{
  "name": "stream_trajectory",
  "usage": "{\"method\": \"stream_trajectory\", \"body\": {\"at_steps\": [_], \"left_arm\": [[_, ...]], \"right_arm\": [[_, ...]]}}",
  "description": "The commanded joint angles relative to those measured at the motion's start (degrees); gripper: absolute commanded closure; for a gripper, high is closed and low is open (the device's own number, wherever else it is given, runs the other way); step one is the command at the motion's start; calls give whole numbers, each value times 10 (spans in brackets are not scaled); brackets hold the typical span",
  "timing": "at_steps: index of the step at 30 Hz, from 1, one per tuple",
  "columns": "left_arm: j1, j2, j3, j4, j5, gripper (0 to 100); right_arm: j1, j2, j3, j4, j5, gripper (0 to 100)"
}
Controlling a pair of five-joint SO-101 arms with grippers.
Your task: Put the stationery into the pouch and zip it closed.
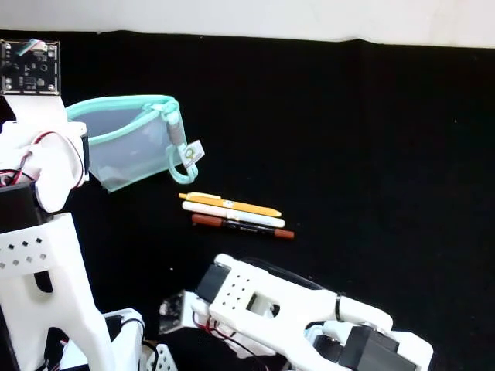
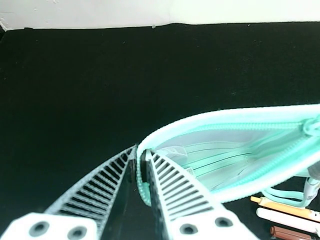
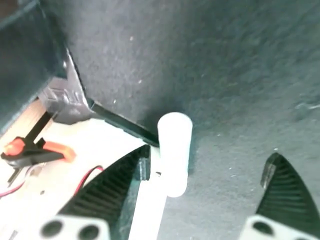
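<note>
A mint, translucent pouch [image 1: 128, 147] is held up at the back left with its zip open. My left gripper [image 2: 141, 167] is shut on the pouch [image 2: 235, 155] at the rim of its mouth. Three pens lie side by side on the black mat just right of the pouch: an orange one [image 1: 232, 205], a white one [image 1: 233, 214] and a brown one [image 1: 243, 226]; their ends show in the left wrist view [image 2: 287, 212]. My right gripper [image 3: 205, 167] is open and empty, low at the table's front edge [image 1: 175, 308], well short of the pens.
The left arm's white body [image 1: 39, 255] fills the front left. A white cylinder [image 3: 174, 150] and an orange clamp [image 3: 37, 150] sit at the mat's edge close to my right gripper. A black mat [image 1: 371, 139] stretches to the right and back.
</note>
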Motion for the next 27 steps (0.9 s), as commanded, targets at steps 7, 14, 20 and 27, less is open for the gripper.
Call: {"method": "stream_trajectory", "body": {"at_steps": [7,14,20,27], "left_arm": [[-6,7,4,-4,1,993],[-7,7,4,-4,1,993],[-7,7,4,-4,1,993],[-7,7,4,-4,1,993]], "right_arm": [[30,-14,29,3,32,650],[34,-13,35,4,87,650],[30,33,70,-49,137,650],[30,137,69,-101,138,652]]}}
